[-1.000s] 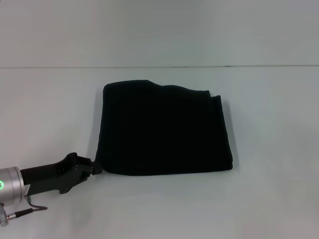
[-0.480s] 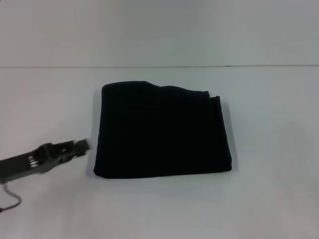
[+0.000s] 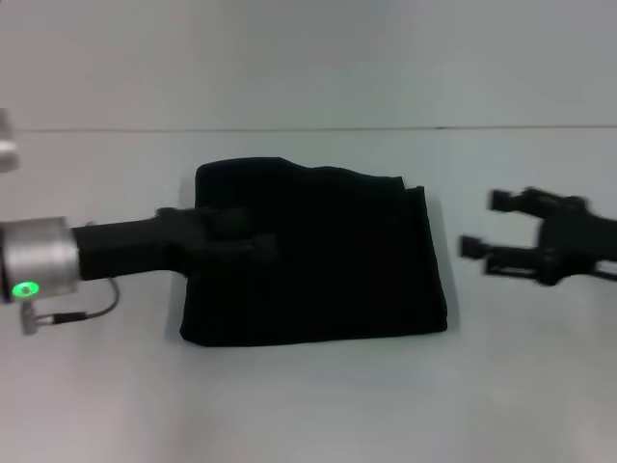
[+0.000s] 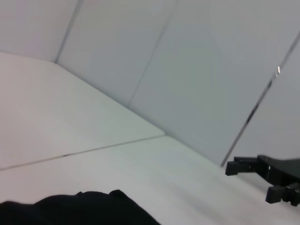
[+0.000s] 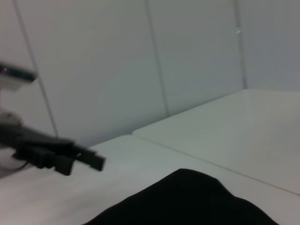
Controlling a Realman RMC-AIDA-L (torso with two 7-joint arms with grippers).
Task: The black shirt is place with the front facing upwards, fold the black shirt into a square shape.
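Since half a second ago the left gripper (image 3: 255, 243) has swung from the bare table beside the cloth to hang over the near-left part of the folded black cloth shirt (image 3: 337, 260), and the right gripper (image 3: 479, 224) has come into view from the right side. Nearest the robot, the shirt's front edge lies straight on the white table (image 3: 308, 405); the garment rests centrally as a roughly square stack of layers, no lettering showing. Whether the left gripper's fingers are parted or closed cannot be told, since they merge with the dark cloth. Further right, the right gripper hovers just beside the shirt's right edge with its fingers spread and empty. At the far side the shirt's back edge is slightly uneven, with a raised ripple. The cloth looks soft, light and limp, likely to sag and slip between layers, so pinching all layers together at a corner or edge would seem the safest hold.
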